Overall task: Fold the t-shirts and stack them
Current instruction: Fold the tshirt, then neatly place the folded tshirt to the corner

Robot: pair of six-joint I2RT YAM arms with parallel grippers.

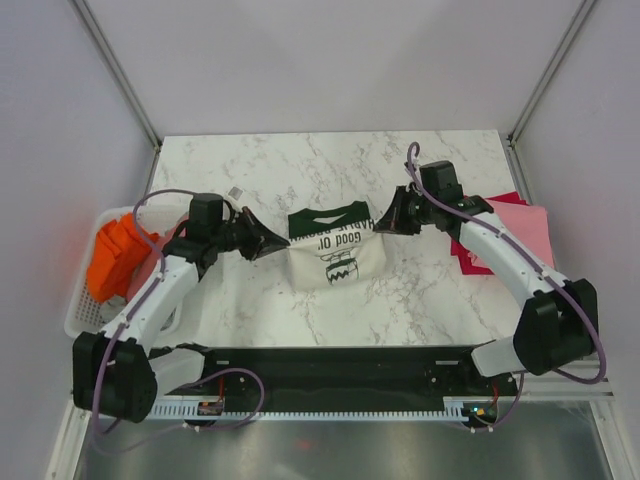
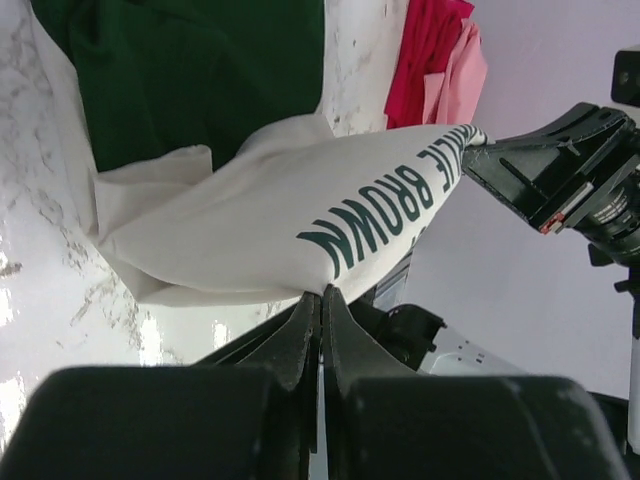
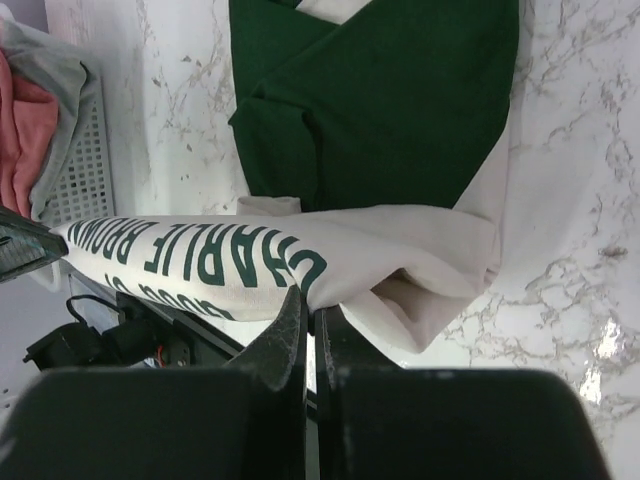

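The cream t-shirt (image 1: pixel 337 252) with dark green sleeves and dark print hangs folded between both grippers above the table's middle. My left gripper (image 1: pixel 283 240) is shut on its left edge, seen in the left wrist view (image 2: pixel 322 292) pinching the cream cloth (image 2: pixel 280 220). My right gripper (image 1: pixel 383 222) is shut on its right edge, seen in the right wrist view (image 3: pixel 310 300) gripping the cloth (image 3: pixel 400 250) by the lettering. A pink t-shirt (image 1: pixel 520 235) lies on a crimson one (image 1: pixel 467 255) at the right edge. An orange t-shirt (image 1: pixel 118 255) sits in the basket.
A white slatted basket (image 1: pixel 78 310) stands at the table's left edge with orange, dusty-rose and grey cloth in it. The marble table (image 1: pixel 330 160) stretches behind the shirt. Metal frame posts rise at the back corners.
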